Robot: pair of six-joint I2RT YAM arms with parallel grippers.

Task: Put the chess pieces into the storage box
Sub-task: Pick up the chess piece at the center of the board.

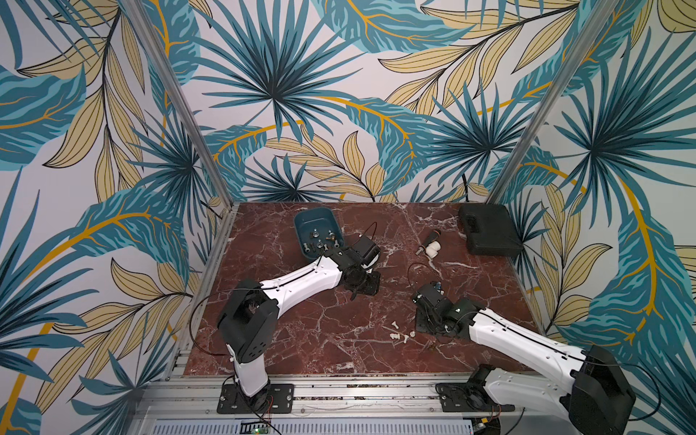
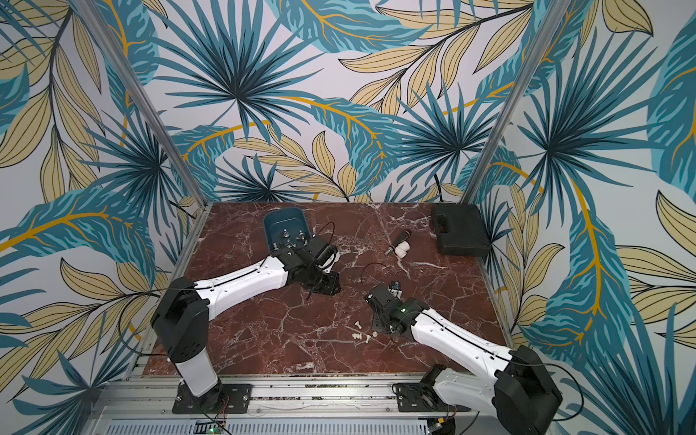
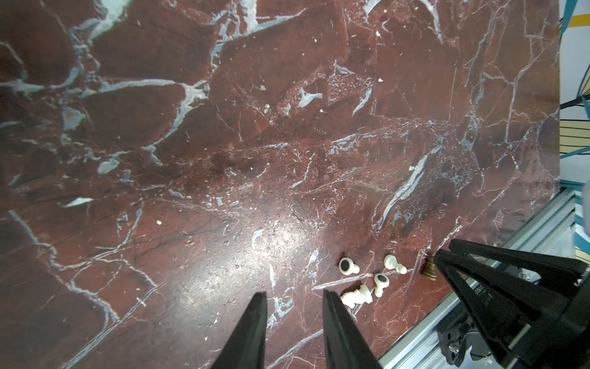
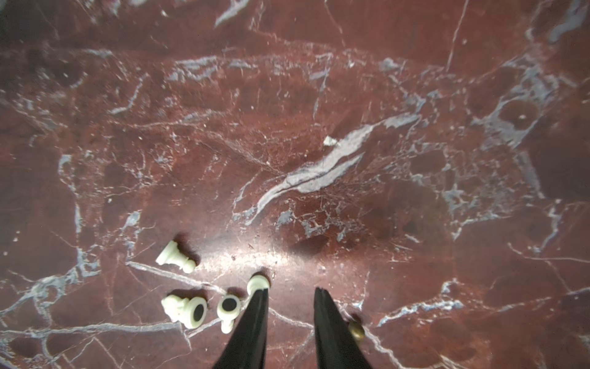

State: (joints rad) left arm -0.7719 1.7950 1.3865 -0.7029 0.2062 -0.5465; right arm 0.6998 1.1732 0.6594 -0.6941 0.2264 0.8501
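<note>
The teal storage box stands upright near the table's back left, with several chess pieces inside it. Several white chess pieces lie toppled on the marble in front of centre, also in the left wrist view. A small gold-brown piece lies just outside one right finger. My left gripper hangs open beside the box, nothing between its jaws. My right gripper is open low over the pieces. One white piece sits at the outer side of its fingertip, and the gap holds only bare marble.
A flat black hard case sits at the back right corner. A black-handled tool and a white elbow fitting lie left of it. An aluminium rail runs along the table's front edge.
</note>
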